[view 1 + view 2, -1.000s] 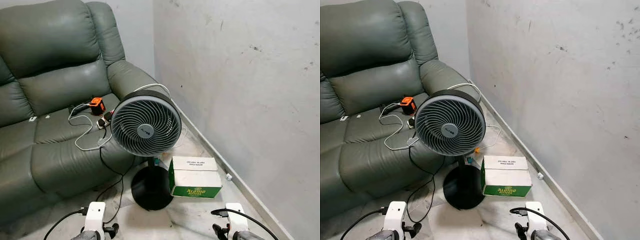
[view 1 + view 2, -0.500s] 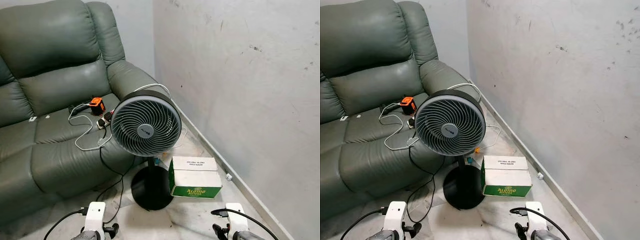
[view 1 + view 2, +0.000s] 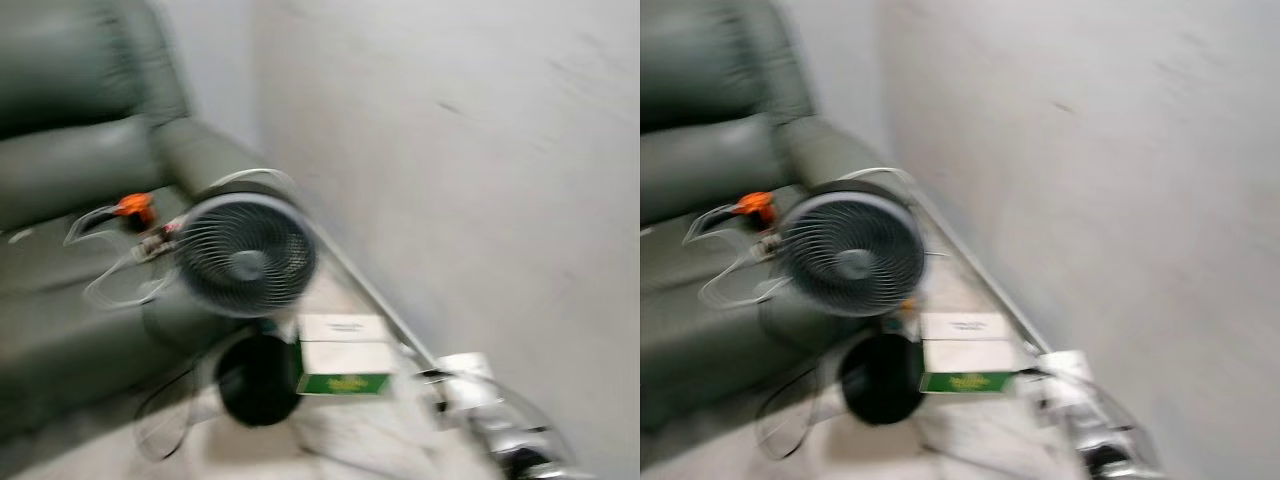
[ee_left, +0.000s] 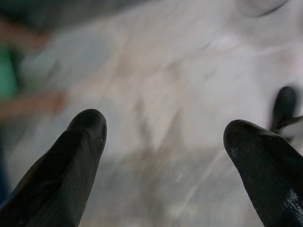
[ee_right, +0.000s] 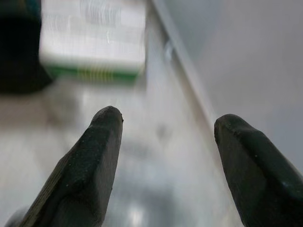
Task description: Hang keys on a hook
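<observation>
The head views are blurred by motion. My left gripper (image 4: 163,137) is open over pale marble floor, and nothing lies between its black fingers (image 4: 71,165). My right gripper (image 5: 168,123) is also open and empty; it hangs above the floor near the green and white box (image 5: 92,40) and the wall's skirting. My right arm (image 3: 490,410) rises at the lower right of the left eye view, close to the wall.
A standing fan (image 3: 245,255) on a black round base (image 3: 255,380) is in front of a green leather sofa (image 3: 60,150). The box (image 3: 345,355) lies beside the base. An orange device (image 3: 133,205) and white cables rest on the seat. A bare grey wall (image 3: 470,170) runs along the right.
The whole picture has slid left and blurred, so the camera has swung right. My right arm now reaches higher into the picture.
</observation>
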Robot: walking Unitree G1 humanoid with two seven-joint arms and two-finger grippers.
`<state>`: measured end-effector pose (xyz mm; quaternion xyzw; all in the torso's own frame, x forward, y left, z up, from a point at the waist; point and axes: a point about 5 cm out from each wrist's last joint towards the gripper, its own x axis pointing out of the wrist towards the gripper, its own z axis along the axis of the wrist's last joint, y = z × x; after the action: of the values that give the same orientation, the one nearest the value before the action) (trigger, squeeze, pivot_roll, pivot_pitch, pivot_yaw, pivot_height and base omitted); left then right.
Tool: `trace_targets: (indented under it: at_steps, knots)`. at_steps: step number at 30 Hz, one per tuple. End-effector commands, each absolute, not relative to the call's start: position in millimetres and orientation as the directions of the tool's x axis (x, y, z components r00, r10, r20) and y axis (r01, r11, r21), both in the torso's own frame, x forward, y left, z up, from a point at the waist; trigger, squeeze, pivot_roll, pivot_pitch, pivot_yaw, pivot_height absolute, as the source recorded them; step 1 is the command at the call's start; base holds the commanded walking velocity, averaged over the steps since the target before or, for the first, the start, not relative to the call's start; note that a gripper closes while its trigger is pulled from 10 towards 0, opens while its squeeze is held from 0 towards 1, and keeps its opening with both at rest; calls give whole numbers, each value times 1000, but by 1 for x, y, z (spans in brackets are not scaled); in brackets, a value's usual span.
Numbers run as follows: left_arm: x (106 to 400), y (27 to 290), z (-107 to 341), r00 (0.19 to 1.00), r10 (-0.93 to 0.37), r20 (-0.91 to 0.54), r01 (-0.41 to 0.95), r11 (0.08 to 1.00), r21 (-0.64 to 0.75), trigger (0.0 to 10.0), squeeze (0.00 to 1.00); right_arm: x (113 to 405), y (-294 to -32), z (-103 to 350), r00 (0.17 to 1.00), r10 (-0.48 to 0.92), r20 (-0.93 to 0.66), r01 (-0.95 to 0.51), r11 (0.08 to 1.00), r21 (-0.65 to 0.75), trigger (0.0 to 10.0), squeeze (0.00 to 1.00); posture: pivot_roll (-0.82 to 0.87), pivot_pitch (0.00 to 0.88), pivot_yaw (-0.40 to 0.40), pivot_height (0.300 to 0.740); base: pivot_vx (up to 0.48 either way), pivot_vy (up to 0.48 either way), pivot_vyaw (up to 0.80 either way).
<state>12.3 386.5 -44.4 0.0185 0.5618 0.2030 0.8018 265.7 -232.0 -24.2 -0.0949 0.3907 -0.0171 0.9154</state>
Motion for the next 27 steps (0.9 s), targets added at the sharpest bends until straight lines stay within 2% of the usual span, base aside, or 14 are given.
trace_targets:
  at_steps: [1,15,22,24,25,26,27]
  knots:
    - [39,362,-58,366,250,-896,-275,949,152,10000,0,249,-205,-44,637,-31,-770,-108,986,-129,10000,0,80,0,-47,740,0,0,0]
    - [38,362,-57,379,221,-899,-257,958,127,10000,0,253,-205,-41,649,-33,-760,-109,985,-137,10000,0,82,0,-43,740,0,0,0]
    - [44,362,-55,438,218,-872,-252,961,114,10000,0,262,-199,-34,704,18,-710,-137,984,-111,10000,0,89,0,-33,740,0,0,0]
    - [50,364,-51,500,235,-834,-249,961,121,10000,0,281,-203,-17,769,-2,-639,-95,989,-117,10000,0,95,0,-25,740,0,0,0]
    - [143,327,-51,630,168,-758,-199,979,52,10000,0,289,-204,-9,795,-4,-607,-83,990,-115,10000,0,91,0,-24,740,0,0,0]
    - [210,293,-36,715,113,-690,-144,990,14,10000,0,293,-205,-4,809,-3,-588,-77,991,-112,10000,0,91,0,-24,740,0,0,0]
    - [262,265,-12,776,67,-627,-85,996,1,10000,0,299,-206,2,825,-5,-565,-76,990,-119,10000,0,82,0,-21,740,0,0,0]
